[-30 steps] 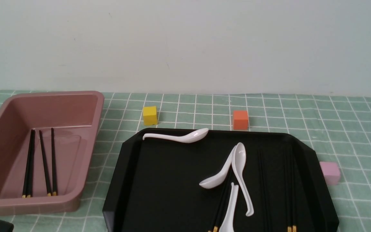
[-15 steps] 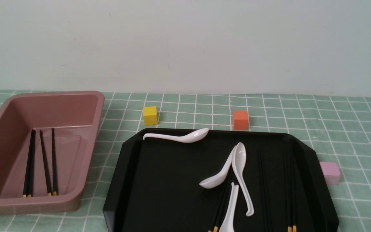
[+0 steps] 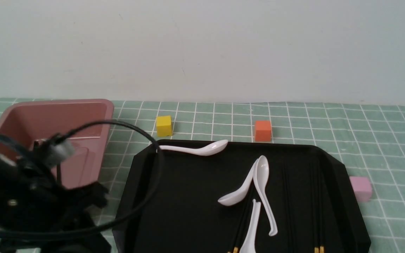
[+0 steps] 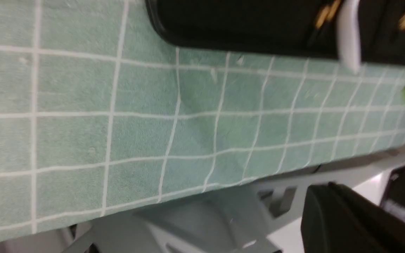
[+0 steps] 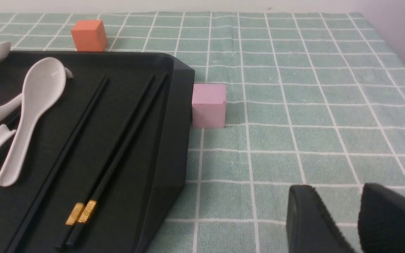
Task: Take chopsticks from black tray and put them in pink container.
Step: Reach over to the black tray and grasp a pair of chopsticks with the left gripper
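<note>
Chopsticks and white spoons lie in black tray.

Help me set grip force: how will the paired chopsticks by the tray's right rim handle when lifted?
Probably stiff and light: the chopsticks look thin and straight. Likely slippery, given smooth, narrow shafts. Lying flat on the tray beside its rim, they may roll or slide when nudged.
</note>
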You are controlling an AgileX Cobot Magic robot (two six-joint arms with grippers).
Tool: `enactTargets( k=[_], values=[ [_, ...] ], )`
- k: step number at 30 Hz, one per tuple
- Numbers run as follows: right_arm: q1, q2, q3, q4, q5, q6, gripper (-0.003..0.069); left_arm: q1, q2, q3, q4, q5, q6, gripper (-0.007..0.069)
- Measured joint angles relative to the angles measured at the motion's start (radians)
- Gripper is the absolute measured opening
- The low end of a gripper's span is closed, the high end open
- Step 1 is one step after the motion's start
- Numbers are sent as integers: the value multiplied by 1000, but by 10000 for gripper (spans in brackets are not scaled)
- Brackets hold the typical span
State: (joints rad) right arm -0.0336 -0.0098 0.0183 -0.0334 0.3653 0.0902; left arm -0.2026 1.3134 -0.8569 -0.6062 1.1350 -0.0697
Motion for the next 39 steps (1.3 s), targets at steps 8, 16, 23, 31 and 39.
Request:
enactTargets(
  k=[8,16,23,31,39],
  values=[
    [0,0,0,0,0,0,240,-419,333,-190,202,-130,-194,83],
    [0,0,0,0,0,0,240,-570,533,-426,477,-159,-358,275],
    [0,0,0,0,0,0,240,-573,612,-542,501,-202,-360,337],
    [0,0,0,0,0,0,240,-573,723,-647,501,-232,-341,341],
    [0,0,0,0,0,0,240,-573,763,-668,481,-284,-341,342]
  ],
)
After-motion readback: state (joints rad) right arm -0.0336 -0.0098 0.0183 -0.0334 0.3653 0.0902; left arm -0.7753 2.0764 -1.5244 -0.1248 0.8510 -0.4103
